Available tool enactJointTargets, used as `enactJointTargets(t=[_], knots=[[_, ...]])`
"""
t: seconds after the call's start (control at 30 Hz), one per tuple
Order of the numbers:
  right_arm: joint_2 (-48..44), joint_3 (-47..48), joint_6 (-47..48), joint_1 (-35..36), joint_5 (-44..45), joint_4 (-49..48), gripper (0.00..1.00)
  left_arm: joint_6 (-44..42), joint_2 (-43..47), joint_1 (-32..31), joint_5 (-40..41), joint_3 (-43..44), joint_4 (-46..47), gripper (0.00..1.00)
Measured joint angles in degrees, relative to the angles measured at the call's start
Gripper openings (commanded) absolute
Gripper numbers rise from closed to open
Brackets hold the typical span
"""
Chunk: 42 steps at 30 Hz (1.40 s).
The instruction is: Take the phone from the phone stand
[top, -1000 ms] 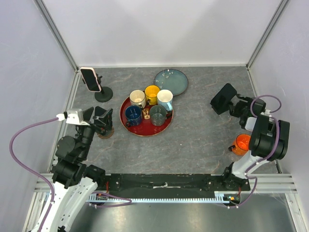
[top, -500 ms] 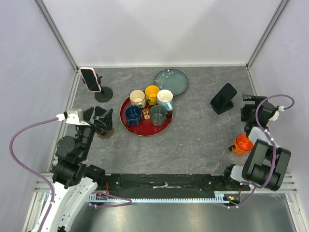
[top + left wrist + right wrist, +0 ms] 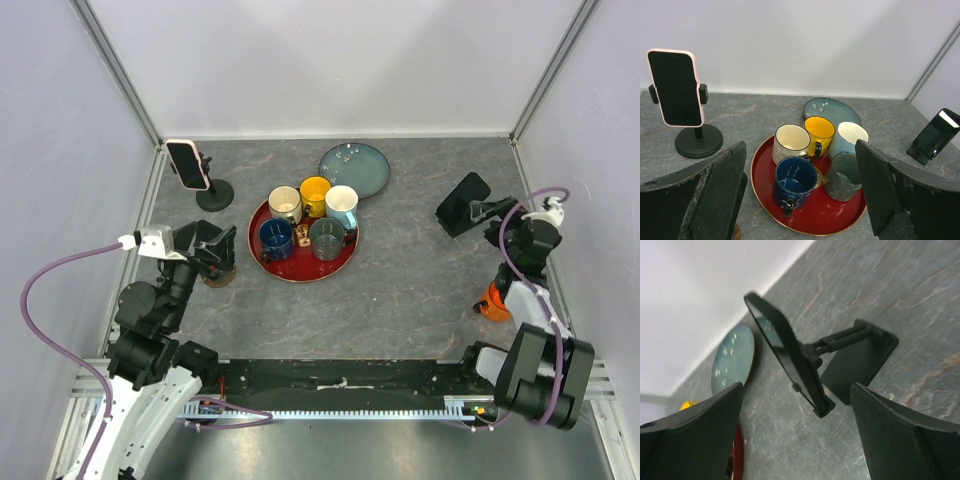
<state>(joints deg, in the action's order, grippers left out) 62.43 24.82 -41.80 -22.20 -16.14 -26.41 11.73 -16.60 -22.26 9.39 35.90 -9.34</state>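
A black phone [image 3: 463,203] leans on a black stand at the right of the table. The right wrist view shows it edge-on [image 3: 790,357] on its stand [image 3: 860,362]. My right gripper [image 3: 494,213] is open and empty just right of it, with the phone ahead between the fingers [image 3: 900,440]. A pink-cased phone [image 3: 187,164] is clamped in a round-based black stand [image 3: 214,194] at the back left, also in the left wrist view [image 3: 676,87]. My left gripper [image 3: 215,245] is open and empty in front of it.
A red tray [image 3: 300,272] holds several mugs at the table's middle. A blue plate [image 3: 355,167] lies behind it. An orange cup [image 3: 497,298] stands by the right arm. A brown coaster [image 3: 214,277] lies under my left gripper. Walls close in on three sides.
My right arm pulled back to the right, away from the black phone, then came back toward it higher up. Both phones and the left arm have not moved.
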Motion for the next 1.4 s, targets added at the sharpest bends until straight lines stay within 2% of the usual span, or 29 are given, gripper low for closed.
enactJointTargets(t=[0.17, 0.3, 0.47, 0.73, 0.83, 0.97, 1.03, 1.13, 1.17, 1.27, 1.4], knots=[[7.76, 2.49, 6.58, 3.19, -4.24, -0.17, 0.93, 0.00, 0.00, -0.02, -0.52, -0.09, 0.00, 0.96], [12.20, 3.72, 8.87, 3.45, -6.01, -1.79, 0.88, 0.00, -0.02, 0.00, -0.59, -0.22, 0.00, 0.96], [18.12, 5.14, 10.03, 3.76, -8.46, -6.03, 0.85, 0.00, -0.04, 0.00, -0.59, -0.31, 0.00, 0.96], [25.11, 5.60, 9.64, 3.98, -12.85, -13.97, 0.73, 0.00, -0.39, 0.00, -0.59, -0.33, 0.00, 0.96], [26.25, 5.60, 9.60, 3.98, -13.84, -15.98, 0.65, 0.02, -0.46, 0.00, -0.59, -0.33, 0.00, 0.96], [27.26, 5.62, 9.77, 3.98, -14.67, -17.68, 0.47, 0.00, -0.55, -0.02, -0.59, -0.35, 0.00, 0.96], [27.58, 5.62, 9.99, 3.93, -15.06, -17.92, 0.40, 0.00, -0.55, -0.02, -0.59, -0.35, 0.00, 0.96], [27.61, 5.60, 10.38, 3.93, -15.58, -18.18, 0.26, 0.02, -0.55, 0.00, -0.61, -0.35, 0.00, 0.96], [27.61, 5.60, 10.45, 3.93, -15.89, -18.38, 0.17, 0.02, -0.55, 0.00, -0.61, -0.35, 0.00, 0.96], [27.47, 5.53, 10.99, 3.91, -16.20, -19.93, 0.06, 0.00, -0.55, 0.00, -0.72, -0.35, 0.00, 0.96], [25.55, 3.26, 10.10, 4.22, -16.85, -21.38, 0.02, 0.00, -0.70, 0.00, -0.96, -0.35, 0.00, 0.96]])
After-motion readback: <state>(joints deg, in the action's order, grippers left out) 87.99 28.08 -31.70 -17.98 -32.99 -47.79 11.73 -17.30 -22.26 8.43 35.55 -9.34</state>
